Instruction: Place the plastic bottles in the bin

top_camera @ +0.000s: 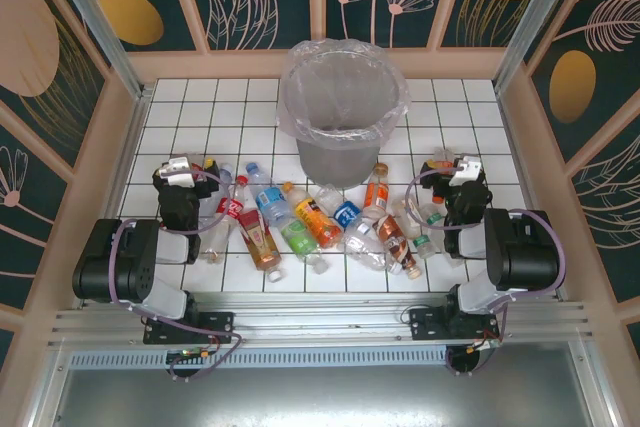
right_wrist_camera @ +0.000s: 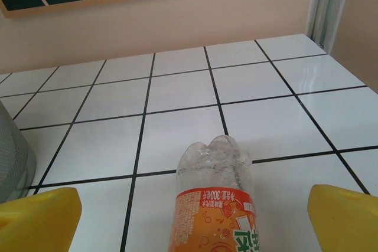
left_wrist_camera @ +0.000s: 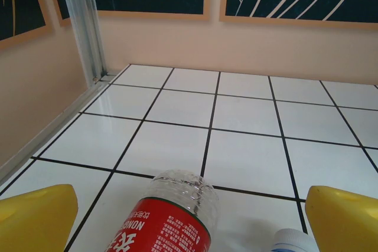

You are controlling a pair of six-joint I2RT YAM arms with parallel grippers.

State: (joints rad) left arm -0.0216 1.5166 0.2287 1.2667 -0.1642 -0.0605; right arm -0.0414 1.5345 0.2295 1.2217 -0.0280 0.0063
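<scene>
Showing the task not yet begun: your left hand [left_wrist_camera: 189, 222], wide open and empty, has a red-labelled bottle [left_wrist_camera: 174, 210] between its fingers [left_wrist_camera: 35, 219]; your right hand [right_wrist_camera: 192, 222] likewise has an orange-labelled bottle [right_wrist_camera: 215, 205]. The other plastic bottles [top_camera: 300, 227] lie on the worktop [top_camera: 200, 117] between the hands; the bin [top_camera: 340, 159], ahead, looks empty.

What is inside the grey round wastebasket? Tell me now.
In the grey round wastebasket, only its clear plastic bag liner can be seen. The rim hides its near inner wall and part of the floor.
</scene>
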